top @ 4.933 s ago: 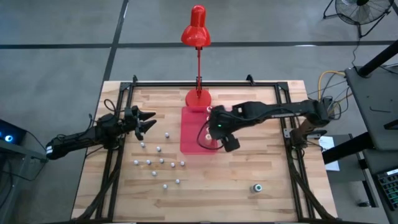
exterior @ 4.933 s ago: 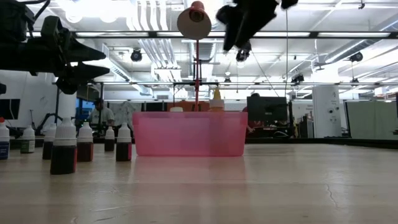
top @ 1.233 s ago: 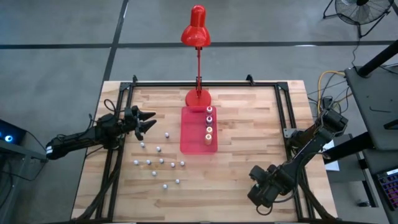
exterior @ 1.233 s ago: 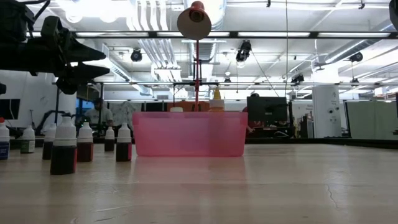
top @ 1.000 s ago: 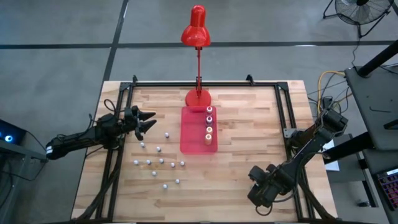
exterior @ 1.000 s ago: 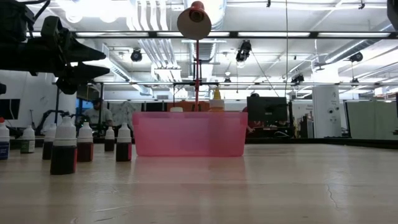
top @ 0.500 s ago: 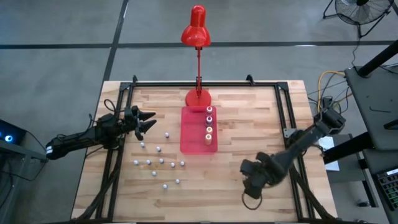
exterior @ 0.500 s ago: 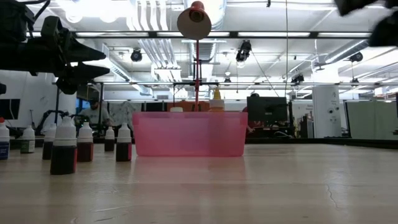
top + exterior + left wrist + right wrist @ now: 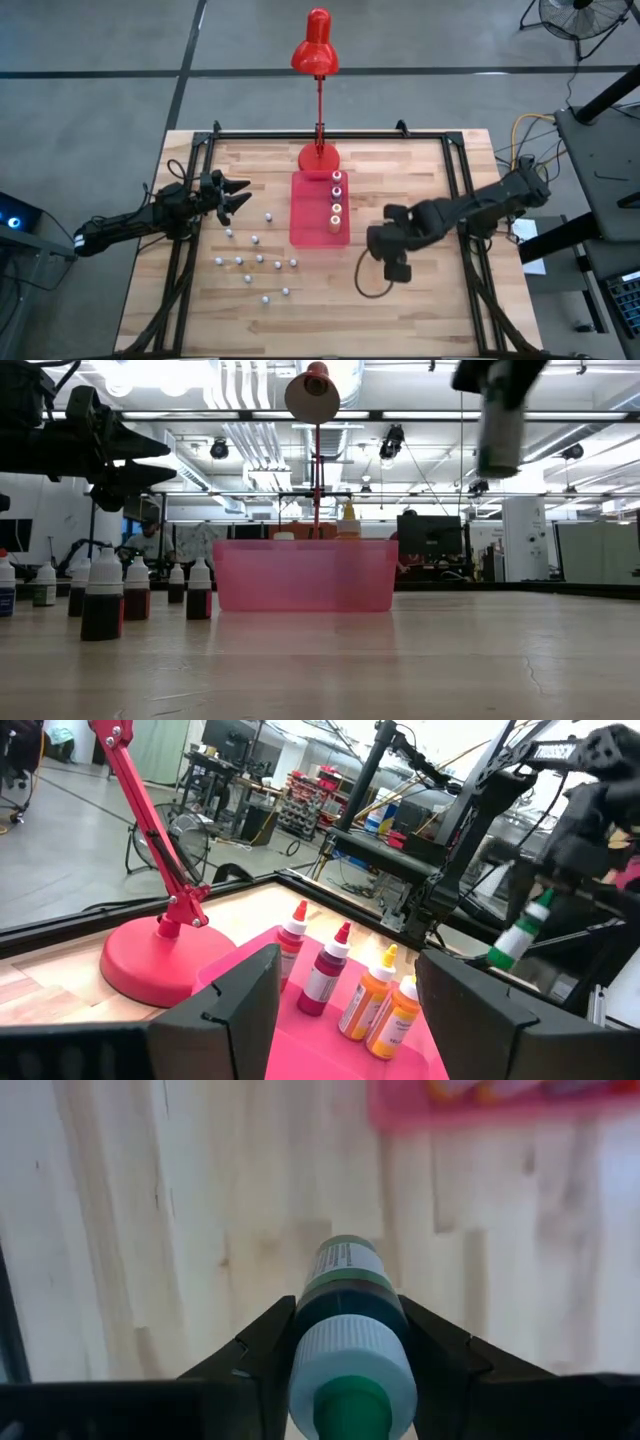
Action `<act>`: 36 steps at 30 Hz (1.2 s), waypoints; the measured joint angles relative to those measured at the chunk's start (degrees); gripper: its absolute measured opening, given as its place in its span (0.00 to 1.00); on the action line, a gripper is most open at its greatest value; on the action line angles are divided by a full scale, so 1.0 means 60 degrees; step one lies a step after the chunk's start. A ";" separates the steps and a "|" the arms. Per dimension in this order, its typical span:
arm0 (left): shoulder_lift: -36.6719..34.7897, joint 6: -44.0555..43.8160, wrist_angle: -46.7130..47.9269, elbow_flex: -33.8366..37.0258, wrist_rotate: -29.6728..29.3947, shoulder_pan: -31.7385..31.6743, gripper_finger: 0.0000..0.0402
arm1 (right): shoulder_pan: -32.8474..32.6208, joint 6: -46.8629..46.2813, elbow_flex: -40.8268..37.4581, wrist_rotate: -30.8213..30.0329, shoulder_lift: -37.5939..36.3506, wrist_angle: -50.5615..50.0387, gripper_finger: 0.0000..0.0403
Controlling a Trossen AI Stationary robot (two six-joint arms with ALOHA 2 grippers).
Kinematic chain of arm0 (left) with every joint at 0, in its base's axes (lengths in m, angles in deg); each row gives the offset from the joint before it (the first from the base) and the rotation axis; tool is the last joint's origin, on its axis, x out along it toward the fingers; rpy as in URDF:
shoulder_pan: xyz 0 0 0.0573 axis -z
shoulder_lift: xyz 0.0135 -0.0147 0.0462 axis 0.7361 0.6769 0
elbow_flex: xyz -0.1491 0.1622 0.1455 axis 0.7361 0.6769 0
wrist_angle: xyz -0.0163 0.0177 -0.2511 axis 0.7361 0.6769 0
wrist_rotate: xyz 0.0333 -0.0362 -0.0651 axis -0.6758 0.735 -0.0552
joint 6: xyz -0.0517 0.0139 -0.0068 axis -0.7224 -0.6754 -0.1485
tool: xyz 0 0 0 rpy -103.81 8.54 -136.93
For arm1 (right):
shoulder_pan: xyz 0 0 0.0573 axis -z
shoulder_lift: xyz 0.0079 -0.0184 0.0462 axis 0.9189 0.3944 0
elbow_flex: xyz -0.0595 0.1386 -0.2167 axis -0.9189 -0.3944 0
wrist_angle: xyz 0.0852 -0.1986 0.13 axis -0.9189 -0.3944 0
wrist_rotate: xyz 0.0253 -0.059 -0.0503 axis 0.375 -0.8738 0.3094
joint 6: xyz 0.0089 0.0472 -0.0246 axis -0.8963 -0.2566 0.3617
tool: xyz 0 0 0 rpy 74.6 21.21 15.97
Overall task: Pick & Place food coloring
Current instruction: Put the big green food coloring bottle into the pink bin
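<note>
4 capped bottles (image 9: pixel 336 198) already stand in the red tray (image 9: pixel 312 215). The right gripper (image 9: pixel 393 268), just beside that tray, clamps the teal-capped food coloring bottle (image 9: pixel 347 1332); small bottles (image 9: pixel 255 262) remain.

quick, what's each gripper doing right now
Left gripper: open, holding nothing, hovering at the table's left edge.
Right gripper: shut on a green-capped food coloring bottle, carried above the table.

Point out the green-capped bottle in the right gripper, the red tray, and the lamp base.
green-capped bottle (image 9: pixel 345 1340), right wrist view, on its white collar.
right gripper (image 9: pixel 340 1335), right wrist view, between the fingertips gripping the bottle.
red tray (image 9: pixel 308 215), high view, on its bare floor.
lamp base (image 9: pixel 318 157), high view, on the round foot.
</note>
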 joint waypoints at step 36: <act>0.0000 0.0003 0.0000 0.0000 0.0001 -0.0001 0.51 | 0.2260 0.6470 0.4784 0.0994 0.3816 -0.1019 0.34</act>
